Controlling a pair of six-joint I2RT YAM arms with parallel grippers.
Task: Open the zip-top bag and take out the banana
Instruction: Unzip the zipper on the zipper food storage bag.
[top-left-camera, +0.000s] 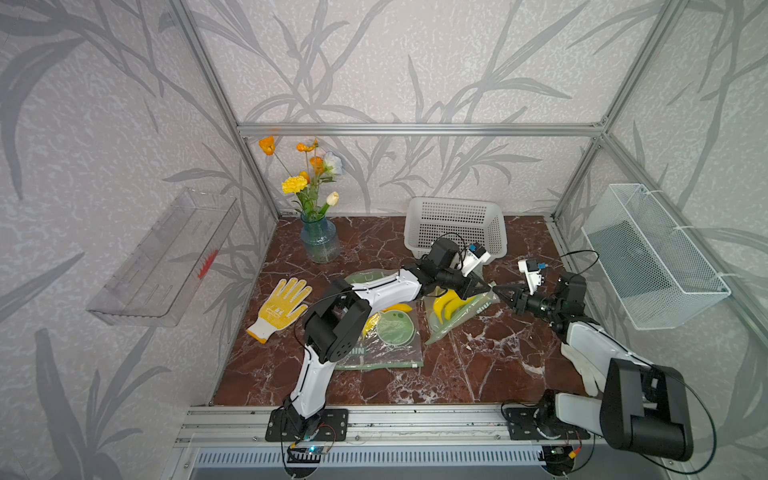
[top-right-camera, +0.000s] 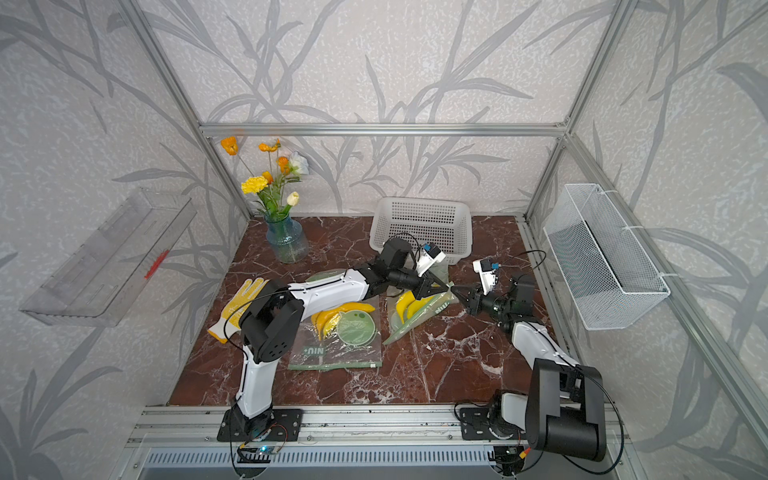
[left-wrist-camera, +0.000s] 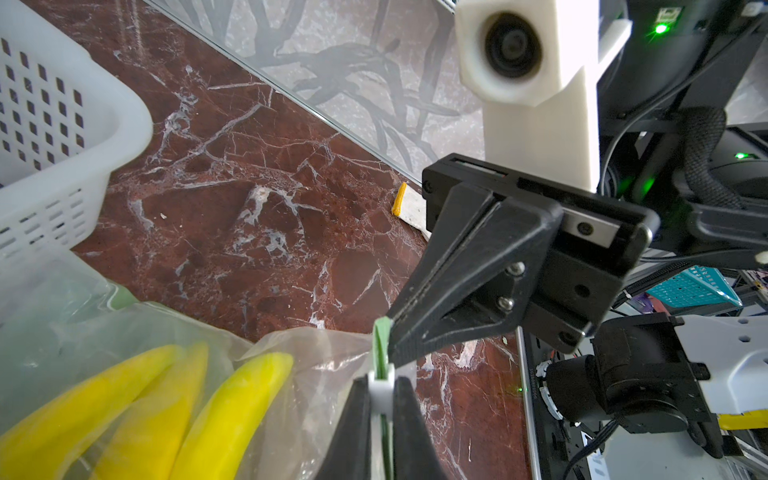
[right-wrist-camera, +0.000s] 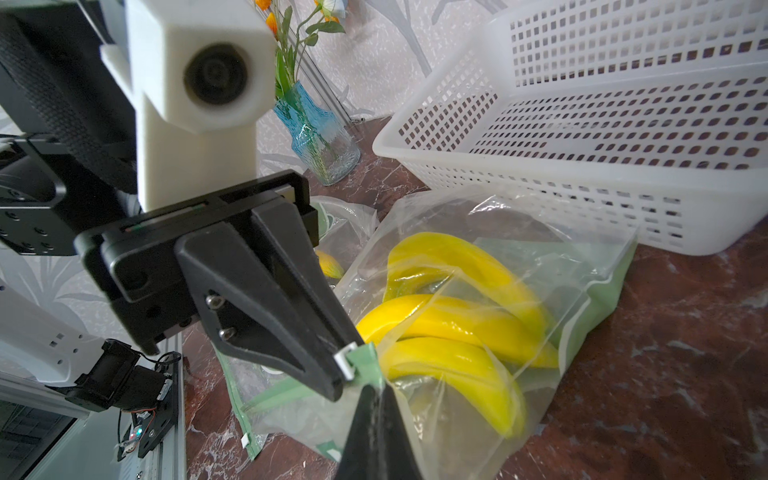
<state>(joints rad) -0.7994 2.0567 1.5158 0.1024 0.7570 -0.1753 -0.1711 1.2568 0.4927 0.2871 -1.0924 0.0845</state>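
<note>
A clear zip-top bag (top-left-camera: 465, 309) with a green zip strip lies right of centre, and yellow bananas (top-left-camera: 445, 306) show inside it. The bag's raised corner is pinched from both sides. My left gripper (left-wrist-camera: 381, 384) is shut on the white zip slider (right-wrist-camera: 345, 361), which sits on the green strip. My right gripper (right-wrist-camera: 374, 390) is shut on the green corner of the bag (right-wrist-camera: 582, 266), tip to tip with the left gripper (top-left-camera: 484, 286). In both top views the two grippers meet well above the table, with the right gripper (top-right-camera: 457, 289) facing the left one. The bananas (right-wrist-camera: 449, 324) are all enclosed in plastic.
A second zip-top bag (top-left-camera: 382, 336) holding bananas lies flat under my left arm. A white perforated basket (top-left-camera: 455, 224) stands just behind the held bag. A glass vase of flowers (top-left-camera: 319, 239) is at the back left and a yellow glove (top-left-camera: 282, 305) at the left. A white glove (top-left-camera: 582, 365) lies under my right arm.
</note>
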